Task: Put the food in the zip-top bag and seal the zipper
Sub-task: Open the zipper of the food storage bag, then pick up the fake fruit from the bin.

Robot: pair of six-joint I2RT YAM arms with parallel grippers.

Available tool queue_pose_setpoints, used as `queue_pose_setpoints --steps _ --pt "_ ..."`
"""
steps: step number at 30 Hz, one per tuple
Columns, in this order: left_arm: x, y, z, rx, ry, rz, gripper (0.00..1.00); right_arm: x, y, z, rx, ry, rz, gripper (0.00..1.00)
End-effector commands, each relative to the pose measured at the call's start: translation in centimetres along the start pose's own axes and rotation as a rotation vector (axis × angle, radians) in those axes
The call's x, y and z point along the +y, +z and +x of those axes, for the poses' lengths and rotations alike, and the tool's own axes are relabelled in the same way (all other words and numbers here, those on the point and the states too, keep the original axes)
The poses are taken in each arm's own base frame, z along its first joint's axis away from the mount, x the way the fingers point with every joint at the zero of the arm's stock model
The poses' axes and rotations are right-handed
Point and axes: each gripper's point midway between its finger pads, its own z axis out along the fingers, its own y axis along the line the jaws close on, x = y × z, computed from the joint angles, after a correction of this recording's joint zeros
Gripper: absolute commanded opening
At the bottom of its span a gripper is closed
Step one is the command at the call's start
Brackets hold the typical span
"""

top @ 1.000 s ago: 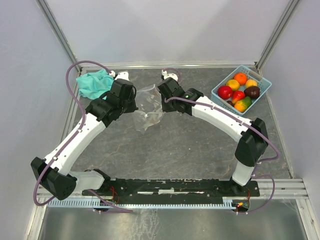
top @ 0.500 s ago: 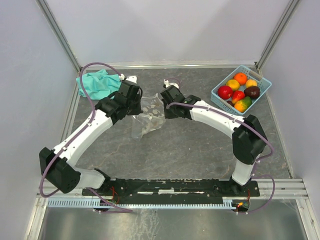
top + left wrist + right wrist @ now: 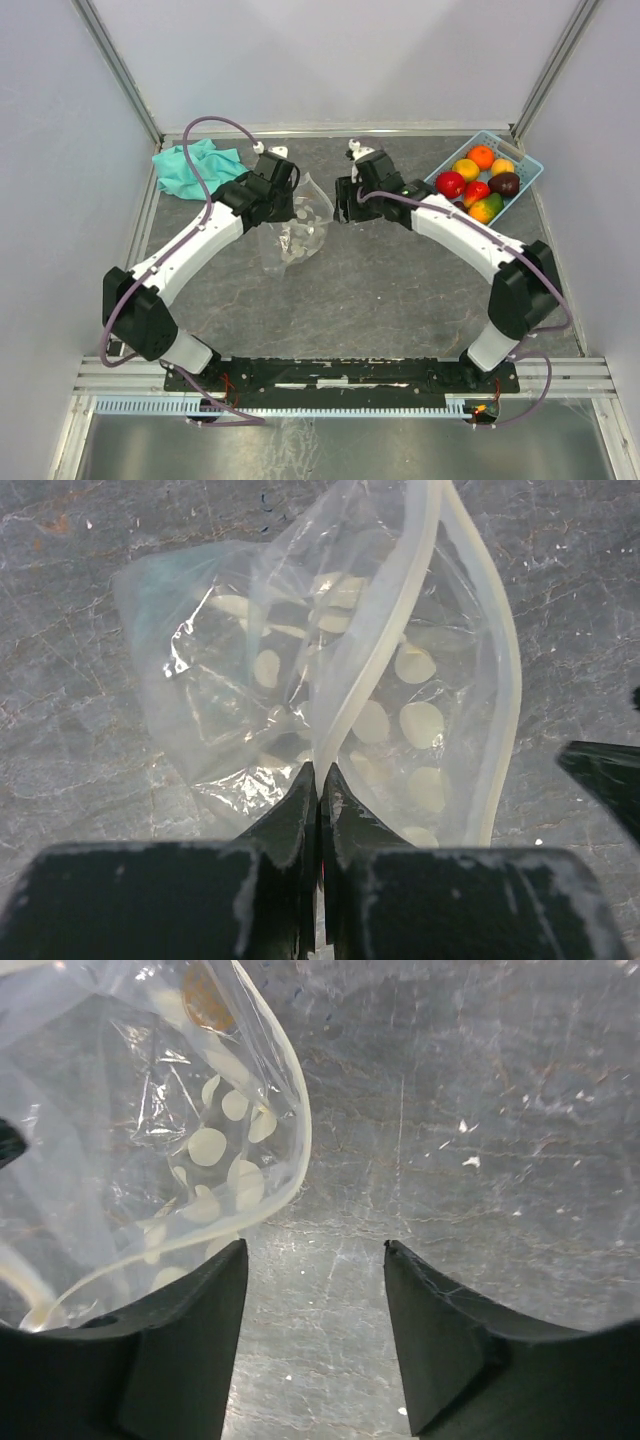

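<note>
Clear plastic dotted with white, the zip-top bag [image 3: 292, 232] sits at upper centre of the overhead view, its mouth gaping and no fruit visible inside. The left gripper [image 3: 318, 780] is clamped on one lip of the zipper [image 3: 385, 610], propping the mouth up, while the other lip bows away in a loop. The right gripper [image 3: 312, 1252] has its fingers spread over bare table just beside the bag, holding nothing. The food [image 3: 476, 182] lies in the blue basket [image 3: 527, 160] at upper right, well apart. The step in hand looks like holding the bag open for loading. Next, the right arm would need to reach the basket and pick a fruit.
</note>
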Motion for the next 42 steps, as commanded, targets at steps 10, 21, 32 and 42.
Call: queue_pose_setpoints --steps 10,21,32,42 --pt "-1.6 -0.2 -3.3 -0.057 0.133 0.04 0.03 -11.1 -5.1 -7.4 -0.151 0.052 0.134 0.85" --pt "-2.2 -0.8 -3.7 -0.064 0.246 0.092 0.03 -27.5 -5.0 -8.7 -0.2 0.257 0.428 0.98" --pt "-2.7 -0.9 -4.0 -0.077 0.345 0.122 0.03 -33.7 -2.1 -8.5 -0.199 0.151 0.403 0.99" --pt "-4.0 -0.9 -3.7 -0.069 0.421 0.152 0.03 -35.4 1.6 -7.5 -0.163 0.092 0.292 0.99"
